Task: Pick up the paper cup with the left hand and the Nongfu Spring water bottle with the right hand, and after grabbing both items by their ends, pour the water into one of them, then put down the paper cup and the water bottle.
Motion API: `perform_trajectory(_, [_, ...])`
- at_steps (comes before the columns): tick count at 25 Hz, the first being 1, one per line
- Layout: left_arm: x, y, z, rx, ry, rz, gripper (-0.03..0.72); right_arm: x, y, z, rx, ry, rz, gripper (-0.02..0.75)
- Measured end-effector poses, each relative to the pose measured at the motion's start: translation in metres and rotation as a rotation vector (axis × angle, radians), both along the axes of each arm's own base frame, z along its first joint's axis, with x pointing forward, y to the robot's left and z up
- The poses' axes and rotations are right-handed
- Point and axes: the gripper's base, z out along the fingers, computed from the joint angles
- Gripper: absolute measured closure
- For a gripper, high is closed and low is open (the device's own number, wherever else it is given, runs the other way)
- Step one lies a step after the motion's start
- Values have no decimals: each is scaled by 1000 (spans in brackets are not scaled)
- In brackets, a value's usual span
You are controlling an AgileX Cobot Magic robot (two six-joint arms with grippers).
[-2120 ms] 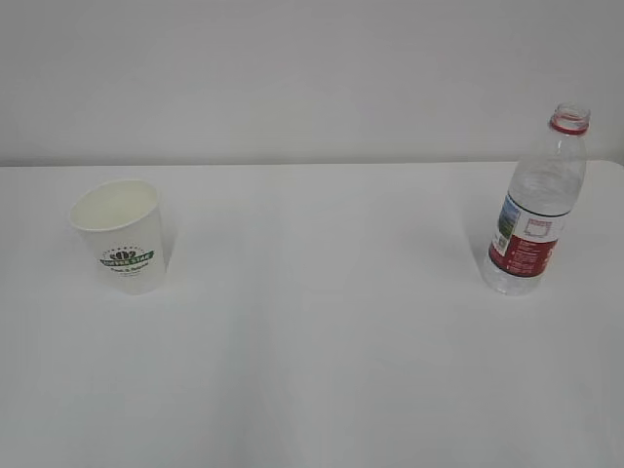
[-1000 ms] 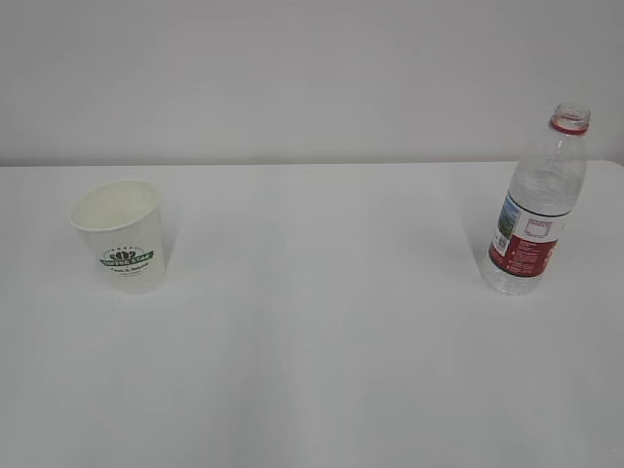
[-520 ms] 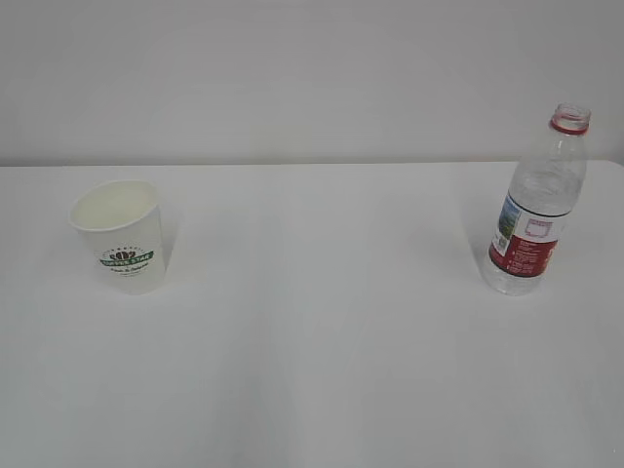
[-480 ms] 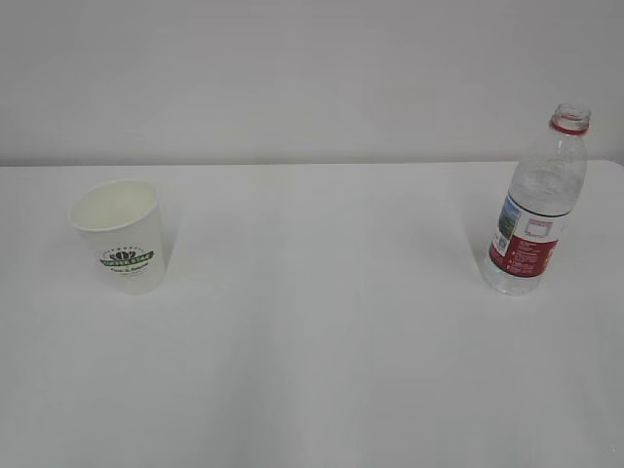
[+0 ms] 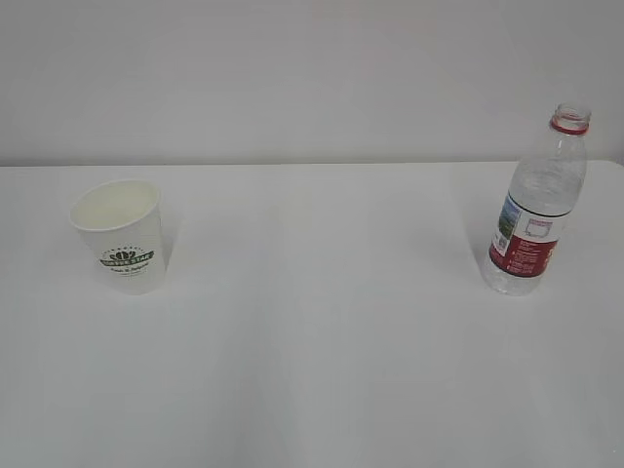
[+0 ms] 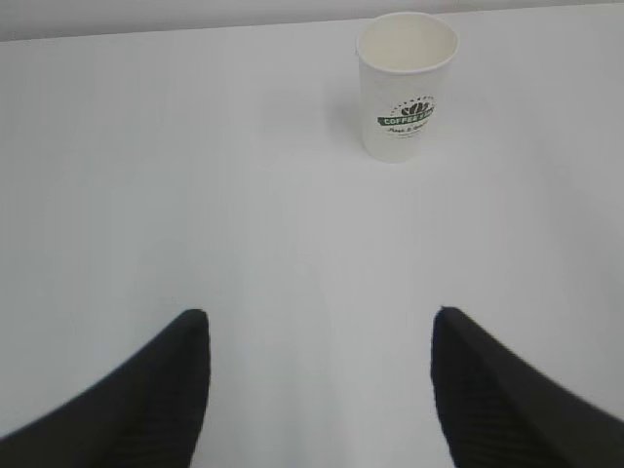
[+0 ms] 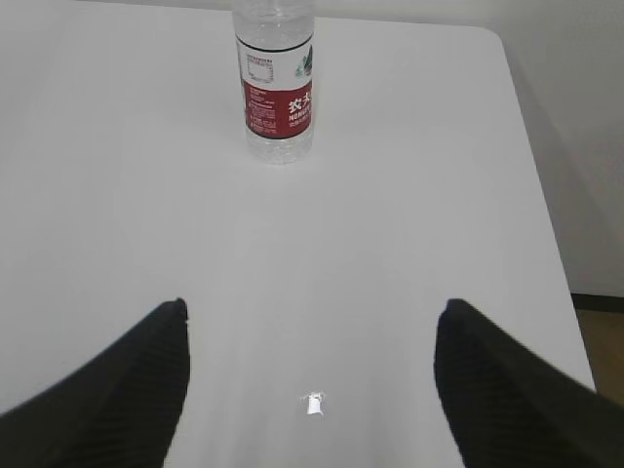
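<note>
The white paper cup (image 5: 120, 235) with a green logo stands upright on the left of the white table. The left wrist view has the paper cup (image 6: 406, 86) far ahead and to the right of my left gripper (image 6: 320, 314), which is open and holds nothing. The uncapped Nongfu Spring water bottle (image 5: 539, 205) stands upright at the right, with clear water inside. In the right wrist view the bottle (image 7: 277, 86) stands far ahead and slightly left of my right gripper (image 7: 310, 307), open and empty. Neither arm shows in the exterior view.
The white table (image 5: 322, 322) stretches between cup and bottle. A pale wall (image 5: 292, 78) stands behind it. The table's right edge (image 7: 541, 210) runs close to the bottle, with floor beyond. A small bright glint (image 7: 314, 404) lies on the table between the right fingers.
</note>
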Motion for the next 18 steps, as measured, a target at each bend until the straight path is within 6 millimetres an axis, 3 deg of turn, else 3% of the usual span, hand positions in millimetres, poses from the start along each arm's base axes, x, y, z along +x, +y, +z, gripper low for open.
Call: perform_trajectory(18, [1, 0, 1, 0, -5, 0, 176, 2, 0, 1, 6, -2, -5, 149])
